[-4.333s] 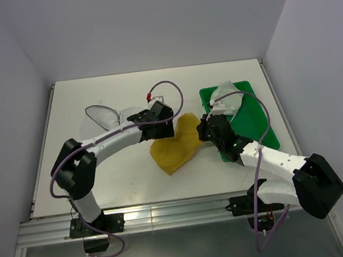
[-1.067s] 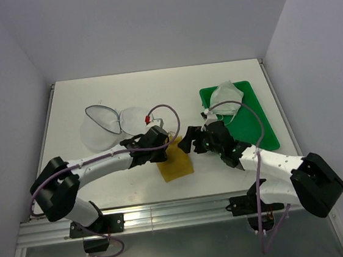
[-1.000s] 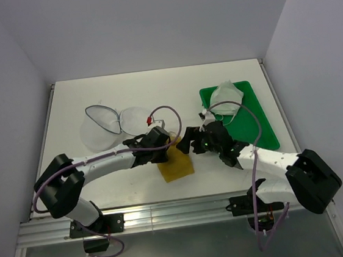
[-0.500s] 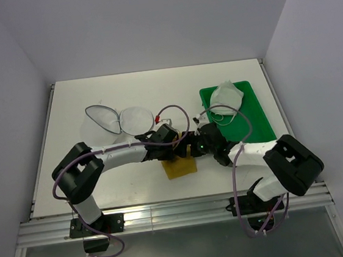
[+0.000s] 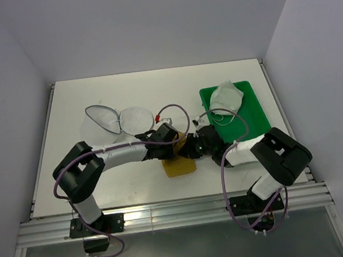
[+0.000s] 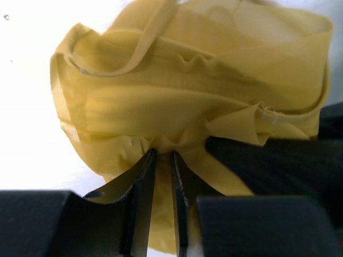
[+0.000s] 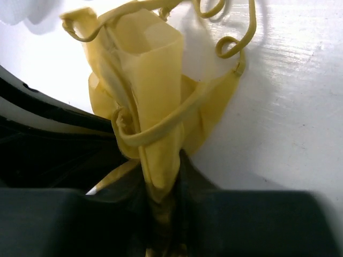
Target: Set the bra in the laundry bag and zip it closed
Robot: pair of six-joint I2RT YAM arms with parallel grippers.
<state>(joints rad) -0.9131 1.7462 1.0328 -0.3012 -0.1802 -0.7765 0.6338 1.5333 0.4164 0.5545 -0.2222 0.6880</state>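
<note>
The mustard-yellow bra (image 5: 179, 164) is bunched up at the table's front middle, between my two grippers. My left gripper (image 5: 172, 143) is still slightly open over a fold of it; in the left wrist view the fingers are at the yellow fabric (image 6: 177, 96) at the gripper tip (image 6: 161, 155). My right gripper (image 5: 189, 149) is shut on the bra's other side; its wrist view shows the folded fabric and a strap (image 7: 153, 107) clamped at the gripper tip (image 7: 161, 176). The two grippers almost touch. The laundry bag (image 5: 117, 121) lies open in two mesh halves at the back left.
A green plastic tray (image 5: 251, 120) stands at the right, holding a white-grey garment (image 5: 224, 97). The right arm's cable loops over the tray's near side. The left arm stretches across the table in front of the bag.
Both grippers have closed in on the bra from either side but the left is not yet shut on it. The bra has been bunched from a spread heart shape into a small folded bundle.
</note>
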